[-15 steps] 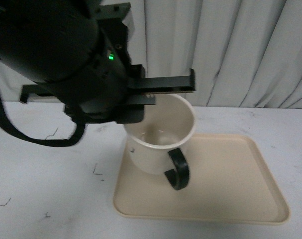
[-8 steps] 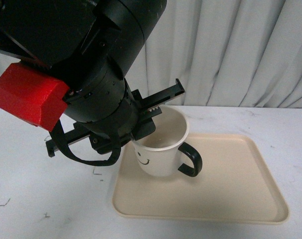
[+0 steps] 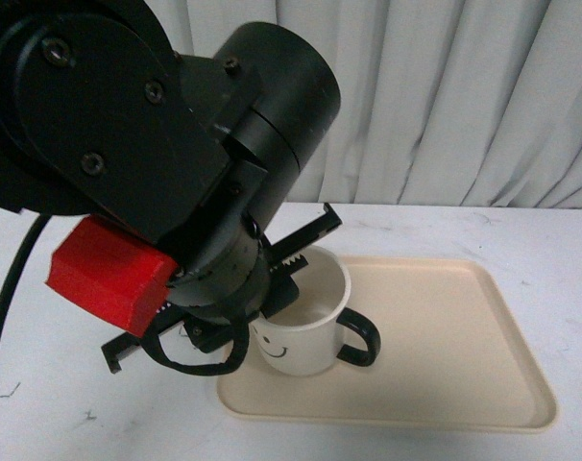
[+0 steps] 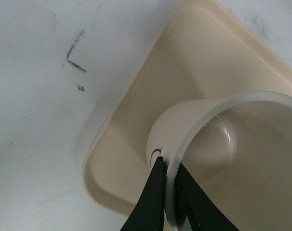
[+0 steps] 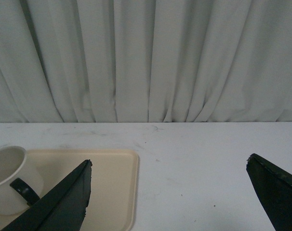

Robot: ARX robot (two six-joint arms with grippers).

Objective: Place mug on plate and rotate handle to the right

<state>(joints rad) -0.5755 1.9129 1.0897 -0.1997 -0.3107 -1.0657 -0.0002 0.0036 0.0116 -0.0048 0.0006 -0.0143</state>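
Note:
The cream-white mug (image 3: 305, 331) is tilted at the left end of the beige plate (image 3: 445, 336), its base down at the plate's floor. Its smiley face looks toward me and its black handle (image 3: 360, 341) points right. My left gripper (image 4: 168, 164) is shut on the mug's rim (image 4: 184, 139) on its left side, one finger inside and one outside. The plate's corner (image 4: 131, 106) shows beneath the mug. The right wrist view shows my right gripper (image 5: 169, 162) open and empty, well off to the side of the mug (image 5: 6, 178) and the plate (image 5: 98, 183).
The white table (image 3: 60, 423) carries a few dark pen marks (image 4: 74, 65). A pale curtain (image 3: 464, 96) hangs behind the table's far edge. My bulky left arm with its red block (image 3: 104, 283) covers the table left of the plate.
The left gripper has lowered the mug onto the plate's left end and turned it. The handle swung from facing me round to the right, and the smiley face came into view.

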